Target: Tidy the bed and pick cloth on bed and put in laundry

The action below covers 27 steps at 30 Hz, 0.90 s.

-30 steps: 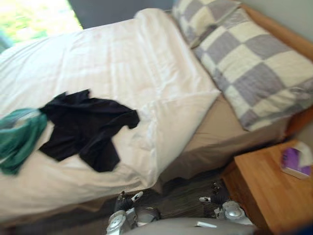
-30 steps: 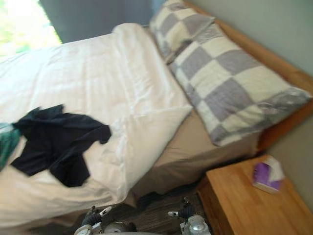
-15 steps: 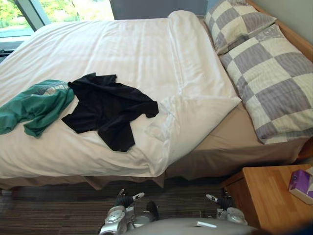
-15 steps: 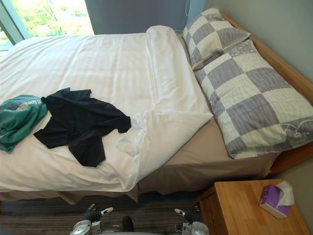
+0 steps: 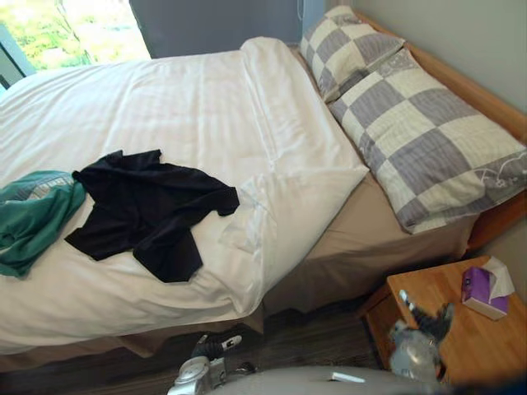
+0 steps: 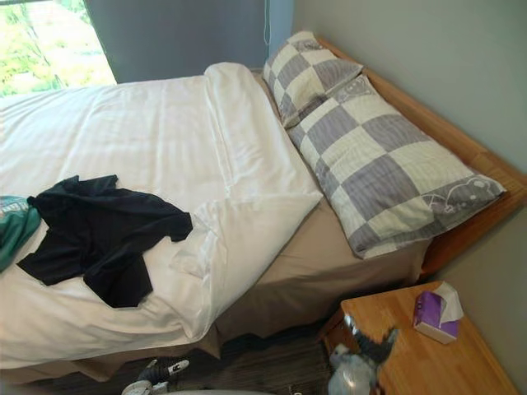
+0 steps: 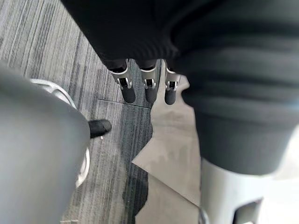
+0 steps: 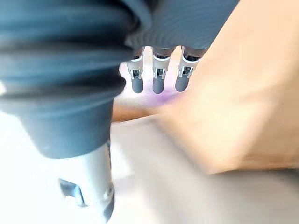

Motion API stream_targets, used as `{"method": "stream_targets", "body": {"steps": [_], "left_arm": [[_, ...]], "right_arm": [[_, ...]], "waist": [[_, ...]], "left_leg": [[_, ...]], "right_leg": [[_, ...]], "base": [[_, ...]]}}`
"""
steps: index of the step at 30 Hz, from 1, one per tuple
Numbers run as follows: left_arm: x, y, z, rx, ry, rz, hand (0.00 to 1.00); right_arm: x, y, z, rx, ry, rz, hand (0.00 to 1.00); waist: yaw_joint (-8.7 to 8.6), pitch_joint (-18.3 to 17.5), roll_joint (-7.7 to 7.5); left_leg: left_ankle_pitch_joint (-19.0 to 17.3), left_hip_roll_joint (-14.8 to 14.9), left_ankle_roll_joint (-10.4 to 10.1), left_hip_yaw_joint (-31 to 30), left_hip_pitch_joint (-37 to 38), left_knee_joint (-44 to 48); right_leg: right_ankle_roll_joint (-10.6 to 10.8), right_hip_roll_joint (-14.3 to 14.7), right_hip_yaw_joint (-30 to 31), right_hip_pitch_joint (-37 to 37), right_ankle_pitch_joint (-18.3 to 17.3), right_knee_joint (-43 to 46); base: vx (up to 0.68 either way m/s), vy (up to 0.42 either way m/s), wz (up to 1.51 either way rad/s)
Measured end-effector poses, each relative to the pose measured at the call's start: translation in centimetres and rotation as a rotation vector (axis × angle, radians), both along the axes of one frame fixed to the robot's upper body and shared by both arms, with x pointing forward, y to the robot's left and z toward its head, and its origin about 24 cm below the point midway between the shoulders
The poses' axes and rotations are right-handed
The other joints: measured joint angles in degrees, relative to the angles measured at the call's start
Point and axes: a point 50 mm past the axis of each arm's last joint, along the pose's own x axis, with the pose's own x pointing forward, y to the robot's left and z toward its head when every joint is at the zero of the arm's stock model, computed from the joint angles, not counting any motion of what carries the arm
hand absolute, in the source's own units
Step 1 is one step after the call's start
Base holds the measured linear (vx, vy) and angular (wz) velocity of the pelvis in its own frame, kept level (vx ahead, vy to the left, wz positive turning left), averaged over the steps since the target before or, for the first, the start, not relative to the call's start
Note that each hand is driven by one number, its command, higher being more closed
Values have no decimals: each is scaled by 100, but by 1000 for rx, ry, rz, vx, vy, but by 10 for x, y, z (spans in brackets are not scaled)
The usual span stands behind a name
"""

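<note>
Evidently neither cloth is picked up yet. The black garment [image 5: 152, 210] lies crumpled on the white duvet [image 5: 189, 107] with its sleeves splayed. A green garment [image 5: 33, 218] is bunched just to its left, and their edges seem to meet. Both look thin and limp and will likely sag when lifted.

The duvet is faintly striped. Its near corner [image 5: 305, 189] is folded back in a triangle, baring the tan sheet [image 5: 362, 239]; I judge that fold to be the untidy part. Checked grey-and-cream pillows [image 5: 420, 140] sit plump by the wooden headboard.

The left hand [image 7: 145, 86] hangs low above the floor, fingers straight and empty. The right hand [image 8: 159, 79] hovers over the wooden bedside worktop [image 5: 482, 346] near a purple tissue box [image 5: 486, 286], fingers likewise straight and holding nothing.
</note>
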Motion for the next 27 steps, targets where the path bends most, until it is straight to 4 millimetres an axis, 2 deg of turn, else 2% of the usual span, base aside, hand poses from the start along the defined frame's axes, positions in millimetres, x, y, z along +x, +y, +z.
{"method": "stream_targets", "body": {"steps": [1, 2, 4, 6, 10, 13, 14, 15, 18, 20, 23, 26, 27], "left_arm": [[-1, -1, 0, -4, -6, 13, 0], [-2, -1, 1, -4, -11, 14, 0], [-5, 1, 2, 8, -28, 19, 0], [-5, 10, 4, 35, -36, 13, 0], [-5, 12, 4, 52, -44, -7, 0], [-4, 13, 5, 59, -52, -9, 0], [-3, 14, 5, 61, -58, -9, 0], [-2, 14, 5, 61, -62, -10, 0], [-2, 15, 6, 77, -65, -27, 0], [-13, 21, 4, 106, -24, -63, 0], [-28, 27, 3, 121, 17, -61, 0], [-30, 33, 4, 149, 29, -85, 0], [-27, 37, 5, 159, 20, -92, 0]], "right_arm": [[11, -3, 23, -79, -89, 38, 0], [15, -3, 35, -111, -133, 55, 0], [29, 1, 74, -233, -267, 156, 0], [41, 6, 92, -320, -307, 253, 0], [75, 15, 121, -491, -312, 490, 0], [93, 27, 128, -556, -279, 608, 0], [101, 32, 126, -573, -246, 642, 0], [105, 34, 124, -585, -222, 654, 0], [114, 36, 107, -592, -89, 680, 0], [123, 39, 91, -599, 29, 717, 0], [135, 38, 78, -607, 133, 725, 0], [151, 38, 76, -627, 191, 702, 0], [163, 44, 84, -659, 181, 690, 0]], "waist": [[31, -18, 21], [37, -29, 4], [55, -87, -59], [48, -57, -138], [54, -38, -111], [78, -34, -99], [89, -14, -135], [93, 26, -107], [162, 173, 23], [198, 191, 61], [251, 240, -13], [504, 479, -170], [556, 549, -266]], "left_leg": [[34, -10, 2, -15, -12, 1], [35, -32, 4, -36, -27, 1], [94, -96, 28, -159, -105, 2], [116, -140, 67, -285, -100, 1], [148, -247, 126, -581, -111, 0], [189, -366, 186, -784, -268, 0], [195, -429, 230, -854, -295, 0], [197, -456, 237, -885, -293, 0], [216, -516, 265, -1028, -289, 0], [260, -555, 329, -1141, -355, 0], [312, -572, 347, -1227, -470, 2], [347, -602, 397, -1361, -535, 2], [372, -604, 424, -1478, -689, 4]], "right_leg": [[-3, -11, 62, -1, 24, 2], [-4, -26, 61, -3, 25, -1], [-2, -58, 97, -25, 29, -39], [-2, -55, 74, 30, 28, -38], [-4, -88, 46, 112, 15, -59], [68, -146, 21, 116, -81, -153], [129, -185, -23, 160, -144, -206], [155, -202, -62, 194, -175, -217], [174, -220, -207, 301, -195, -271], [258, -233, -318, 309, -214, -285], [277, -234, -448, 283, -204, -294], [284, -237, -583, 296, -197, -293], [285, -213, -631, 230, -151, -288]], "base": [[11, 71, 12], [-10, 56, 16], [-2, 30, 19], [3, -3, 24], [-11, 0, 31], [-25, 1, 40], [-19, -6, 36], [-25, -14, 34], [-11, 1, 25], [35, -6, 22], [67, -18, 27], [72, -23, 26], [64, -17, 32]]}}
